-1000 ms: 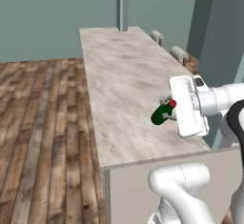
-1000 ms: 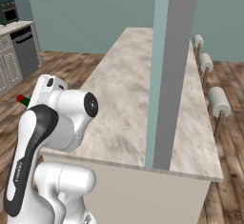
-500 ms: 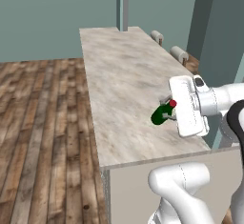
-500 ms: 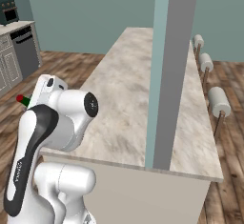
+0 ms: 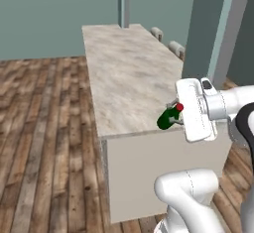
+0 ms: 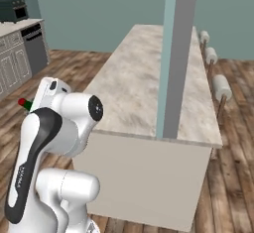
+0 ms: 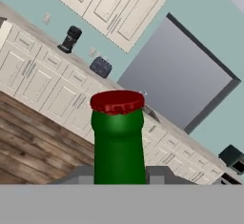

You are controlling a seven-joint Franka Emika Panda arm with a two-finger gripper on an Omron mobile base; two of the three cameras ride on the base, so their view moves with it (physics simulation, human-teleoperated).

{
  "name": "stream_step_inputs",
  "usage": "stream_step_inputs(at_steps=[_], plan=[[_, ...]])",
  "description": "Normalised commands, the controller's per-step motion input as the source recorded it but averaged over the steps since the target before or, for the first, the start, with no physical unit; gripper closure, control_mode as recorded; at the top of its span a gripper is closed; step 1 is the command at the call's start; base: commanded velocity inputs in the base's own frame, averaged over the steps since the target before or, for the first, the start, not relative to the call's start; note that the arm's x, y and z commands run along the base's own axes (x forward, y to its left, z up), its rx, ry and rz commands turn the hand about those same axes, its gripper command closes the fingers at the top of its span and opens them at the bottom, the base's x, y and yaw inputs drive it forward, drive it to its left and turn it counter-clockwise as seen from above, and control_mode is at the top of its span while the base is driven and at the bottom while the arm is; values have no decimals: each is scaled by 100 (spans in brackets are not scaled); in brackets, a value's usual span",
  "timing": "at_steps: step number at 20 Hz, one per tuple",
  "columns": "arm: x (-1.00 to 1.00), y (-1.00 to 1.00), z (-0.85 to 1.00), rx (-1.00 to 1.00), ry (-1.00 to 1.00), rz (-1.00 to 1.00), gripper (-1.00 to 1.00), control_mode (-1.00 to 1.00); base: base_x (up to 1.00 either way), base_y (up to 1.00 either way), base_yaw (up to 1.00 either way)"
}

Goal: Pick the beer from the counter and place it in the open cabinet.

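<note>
Tool (image 5: pixel 174 115) clamps the beer (image 5: pixel 168 118), lifted clear past the near edge of the tabletop (image 5: pixel 129 78); wood floor (image 5: pixel 44 128) lies beyond it. From the right base view, the beer's red cap (image 6: pixel 22 101) pokes out beside the arm, wood floor behind. Hand view: the bottle (image 7: pixel 118 139) rises ahead, pale cabinets (image 7: pixel 109 4) and a grey framed wall panel beyond.

Franka arm (image 6: pixel 59 128): glossy white rounded shells, dark joint band at lower left of the right base view with small pale lettering, round black joint cap. Flat white boxy hand (image 5: pixel 196 109) at right of the left base view.
</note>
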Motion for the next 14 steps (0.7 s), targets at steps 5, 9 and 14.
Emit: stream_step_inputs(at_steps=[5,9,14], plan=[[0,0,0,0,0,0,100,100,-75,-1,10],[0,0,0,0,0,0,100,100,-42,1,41],[0,0,0,0,0,0,100,100,-23,7,48]])
